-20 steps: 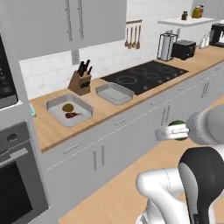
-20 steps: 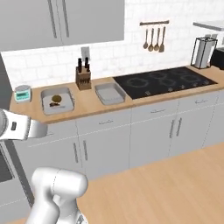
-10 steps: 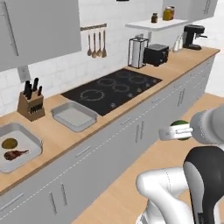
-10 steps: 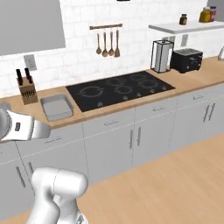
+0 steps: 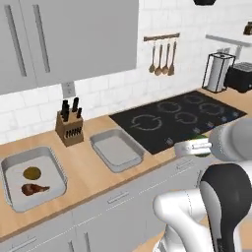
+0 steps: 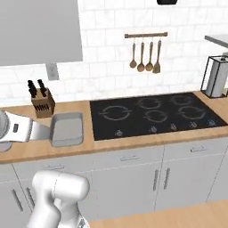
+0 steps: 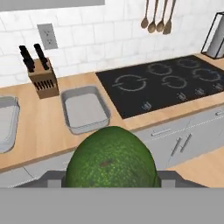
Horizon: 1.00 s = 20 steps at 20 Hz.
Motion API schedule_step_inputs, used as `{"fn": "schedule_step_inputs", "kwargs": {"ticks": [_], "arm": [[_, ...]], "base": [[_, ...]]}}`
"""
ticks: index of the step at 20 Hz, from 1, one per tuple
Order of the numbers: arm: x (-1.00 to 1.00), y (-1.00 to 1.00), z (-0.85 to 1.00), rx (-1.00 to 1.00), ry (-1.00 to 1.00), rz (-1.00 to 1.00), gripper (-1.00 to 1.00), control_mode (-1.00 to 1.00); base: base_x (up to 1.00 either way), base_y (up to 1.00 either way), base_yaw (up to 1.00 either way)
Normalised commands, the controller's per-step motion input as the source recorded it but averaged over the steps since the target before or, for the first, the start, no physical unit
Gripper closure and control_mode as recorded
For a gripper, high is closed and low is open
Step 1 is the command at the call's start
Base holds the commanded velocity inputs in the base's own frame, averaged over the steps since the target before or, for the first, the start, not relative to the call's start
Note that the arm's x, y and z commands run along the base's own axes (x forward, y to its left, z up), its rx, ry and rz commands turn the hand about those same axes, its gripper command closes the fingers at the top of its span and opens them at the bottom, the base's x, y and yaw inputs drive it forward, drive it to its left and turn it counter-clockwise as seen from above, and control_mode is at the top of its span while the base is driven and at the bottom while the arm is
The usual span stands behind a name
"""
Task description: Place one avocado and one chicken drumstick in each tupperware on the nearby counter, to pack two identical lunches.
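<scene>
Above the floor before the counter (image 5: 83, 177), the gripper (image 7: 111, 183) clasps a green avocado (image 7: 111, 159), which should be carried over the empty tupperware (image 5: 117, 149) and lowered gently inside.

The dark green avocado (image 7: 111, 159) is between the gripper (image 7: 111, 177) fingertips.

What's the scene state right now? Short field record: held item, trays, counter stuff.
held item: dark green avocado, gripped in the gripper, off the counter
left tupperware: olive-brown avocado and a chicken drumstick inside
right tupperware: nothing inside
counter: knife block behind the trays, cooktop to their right
wall: hanging spoons
</scene>
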Motion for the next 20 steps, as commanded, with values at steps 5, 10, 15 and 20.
{"fn": "schedule_step_inputs", "kwargs": {"ticks": [5, 10, 15, 20], "arm": [[0.00, 0.00, 0.00, 0.00, 0.00, 0.00, 1.00, 1.00], [0.09, -0.03, -0.17, 0.00, 0.03, 0.06, 1.00, -1.00], [0.51, -0.30, -0.93, 0.00, 0.22, 0.24, 1.00, -1.00], [0.95, -0.02, -0.88, -0.01, 0.04, 0.04, 1.00, -1.00]], "base": [[1.00, -0.07, 0.64], [0.74, 0.00, 0.39], [0.00, 0.00, 0.00], [0.00, 0.00, 0.00]]}}
